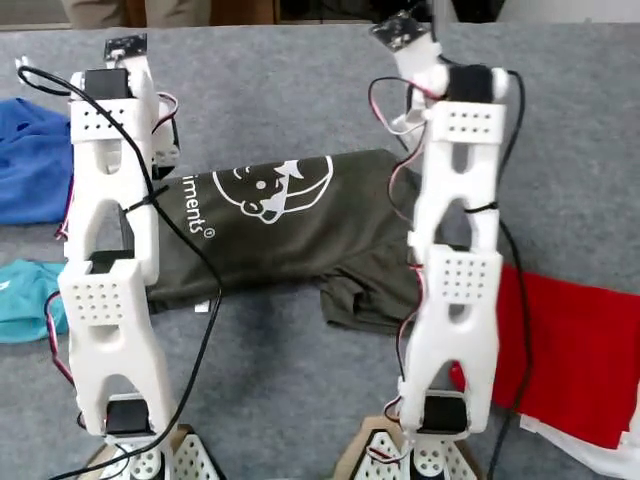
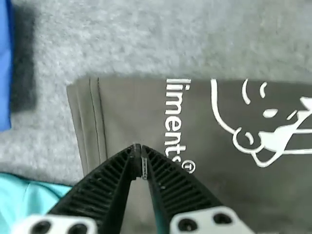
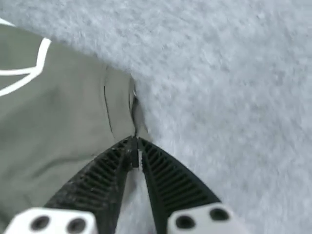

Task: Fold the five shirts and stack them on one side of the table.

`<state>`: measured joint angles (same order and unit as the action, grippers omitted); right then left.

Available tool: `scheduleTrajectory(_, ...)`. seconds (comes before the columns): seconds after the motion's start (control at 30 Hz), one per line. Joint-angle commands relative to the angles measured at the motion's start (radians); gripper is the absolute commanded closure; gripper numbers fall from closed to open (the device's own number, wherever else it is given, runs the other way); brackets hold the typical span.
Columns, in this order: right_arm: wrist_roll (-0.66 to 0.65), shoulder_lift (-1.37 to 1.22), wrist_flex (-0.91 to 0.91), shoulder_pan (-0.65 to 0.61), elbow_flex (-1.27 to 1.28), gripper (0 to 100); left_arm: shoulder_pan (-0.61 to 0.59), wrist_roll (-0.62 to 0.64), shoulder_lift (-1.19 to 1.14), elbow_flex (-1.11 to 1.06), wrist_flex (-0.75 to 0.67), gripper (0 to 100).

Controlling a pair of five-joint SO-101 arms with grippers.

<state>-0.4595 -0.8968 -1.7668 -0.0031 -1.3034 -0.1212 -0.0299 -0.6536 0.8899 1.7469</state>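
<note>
Olive shirt (image 1: 290,230), white lettering (image 2: 176,122) — left end effector (image 2: 138,148), right end effector (image 3: 135,141) both closed

A grey felt-like cloth (image 1: 285,385) forms the work surface, with a brown wooden panel (image 1: 245,10) past its far edge.

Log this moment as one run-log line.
olive shirt lying centre | left gripper shut over its hem | right gripper shut at its edge | blue shirt, teal shirt, red shirt at sides

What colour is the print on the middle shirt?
White print on an olive-green shirt; left wrist view shows it best.
</note>
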Motion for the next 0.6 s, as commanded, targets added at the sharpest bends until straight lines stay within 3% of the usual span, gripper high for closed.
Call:
scheduleTrajectory(0.0,-0.012,0.255,-0.02,0.016,0.211,99.4,0.061,-0.029,0.16,-0.157,0.014,98)
scheduleTrajectory(0.17,-0.014,0.498,0.002,0.015,0.519,99.4,0.089,-0.032,0.409,-0.534,-0.106,98)
scheduleTrajectory(0.37,-0.015,0.684,0.109,0.015,0.843,99.4,0.031,-0.112,0.651,-1.165,-0.512,98)
scheduleTrajectory(0.57,-0.049,0.812,0.322,0.024,1.231,99.4,0.028,-0.132,0.78,-1.479,-0.649,98)
